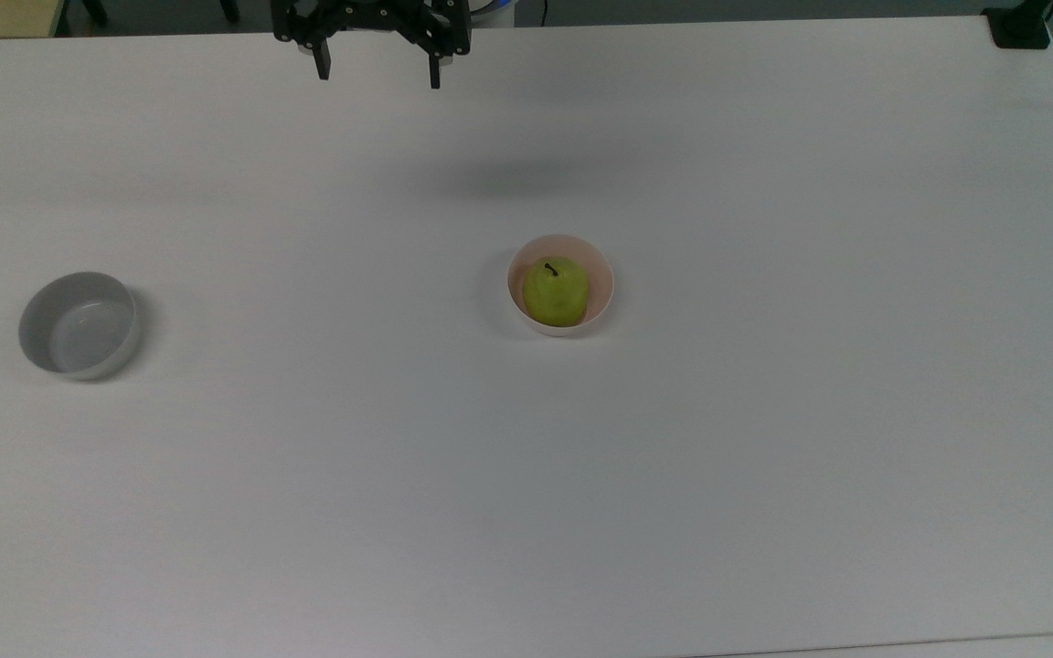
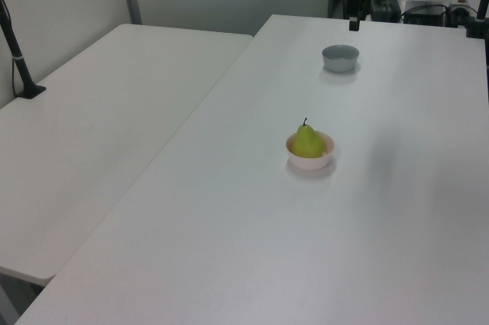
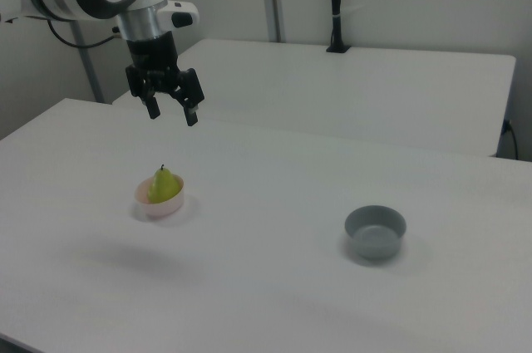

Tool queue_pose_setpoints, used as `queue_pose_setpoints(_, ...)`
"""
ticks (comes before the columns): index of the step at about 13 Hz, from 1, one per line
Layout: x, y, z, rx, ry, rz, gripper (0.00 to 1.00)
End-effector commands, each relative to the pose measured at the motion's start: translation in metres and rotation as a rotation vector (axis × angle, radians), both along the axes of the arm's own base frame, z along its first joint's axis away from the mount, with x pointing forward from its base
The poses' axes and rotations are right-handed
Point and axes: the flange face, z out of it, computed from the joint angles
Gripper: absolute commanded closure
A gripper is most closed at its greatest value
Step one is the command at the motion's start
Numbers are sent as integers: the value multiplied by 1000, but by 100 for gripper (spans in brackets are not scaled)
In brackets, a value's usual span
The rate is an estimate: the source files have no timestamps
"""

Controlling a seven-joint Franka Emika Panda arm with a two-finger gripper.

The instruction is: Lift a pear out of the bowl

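Hovering with my black two-finger claw (image 3: pixel 172 111) spread apart, high up and well to the side of the yellow-green pear (image 3: pixel 165 184) in the pale pink bowl (image 3: pixel 159 204); centre, descend straight, straddle its belly.

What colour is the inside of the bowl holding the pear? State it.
Pale pink, clearest in the top view: bowl, pear.

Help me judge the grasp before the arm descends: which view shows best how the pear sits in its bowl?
The left view: the pear stands upright in the pink bowl, stem up, well above the rim. The right view shows the same side profile, smaller. The top view looks down on it, hiding its height.
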Motion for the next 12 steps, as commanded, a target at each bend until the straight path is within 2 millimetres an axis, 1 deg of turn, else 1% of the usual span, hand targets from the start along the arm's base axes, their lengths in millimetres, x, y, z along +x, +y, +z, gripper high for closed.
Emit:
queue_pose_setpoints(1, 0, 3, 1, 6, -5, 23, 0)
queue_pose_setpoints(5, 0, 8, -5, 14, 5, 30, 0)
queue_pose_setpoints(6, 0, 16, -7, 14, 6, 44, 0)
queue_pose_setpoints(8, 5, 34, -18, 13, 20, 75, 0)
queue_pose_setpoints(9, 6, 45, -24, 13, 30, 93, 0)
queue_pose_setpoints(10, 8, 60, -29, 11, 37, 119, 0)
queue_pose_setpoints(12, 16, 83, -43, 9, 23, 147, 0)
